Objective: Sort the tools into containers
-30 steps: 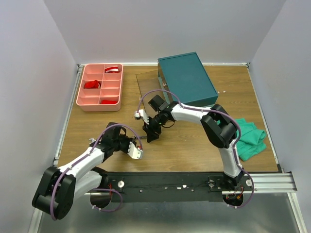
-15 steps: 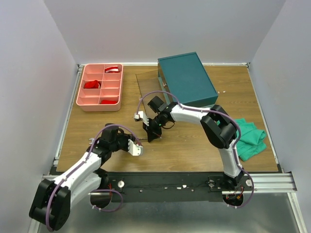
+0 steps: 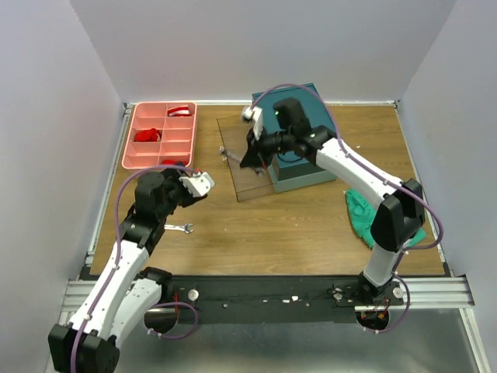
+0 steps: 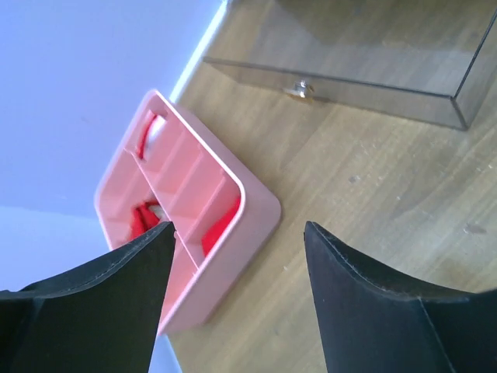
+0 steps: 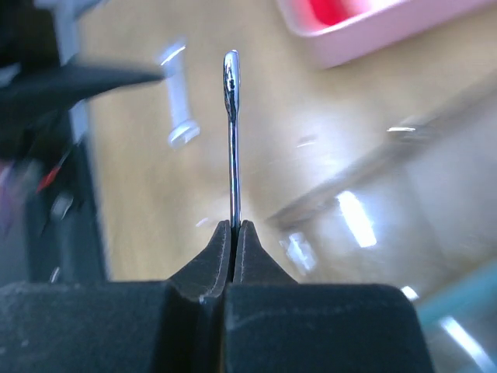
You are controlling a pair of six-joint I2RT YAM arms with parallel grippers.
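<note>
Well left of the teal box [image 3: 307, 128], the pink tray [image 4: 256, 217] holds red pieces [image 3: 146, 135] in several compartments. The clear tray [image 3: 237, 172] lies against the box's left side. Above it the right gripper [image 5: 233, 233] pinches a silver wrench [image 5: 231, 140]. The left gripper [image 4: 238, 229] hovers left of the box, fingers spread and holding nothing.

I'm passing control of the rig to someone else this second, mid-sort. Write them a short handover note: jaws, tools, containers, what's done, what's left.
Left gripper: jaws open and empty, raised beside the pink divided plastic tray.
Right gripper: jaws shut on a thin silver wrench, above the clear plastic tray next to the teal rectangular box.
A second silver wrench lies on the wooden table by the left arm.
Done: no tool can be seen in a container; the pink tray holds only red and red-and-white items.
Left: release the held wrench, then fetch the other. No hammers show in these views.
</note>
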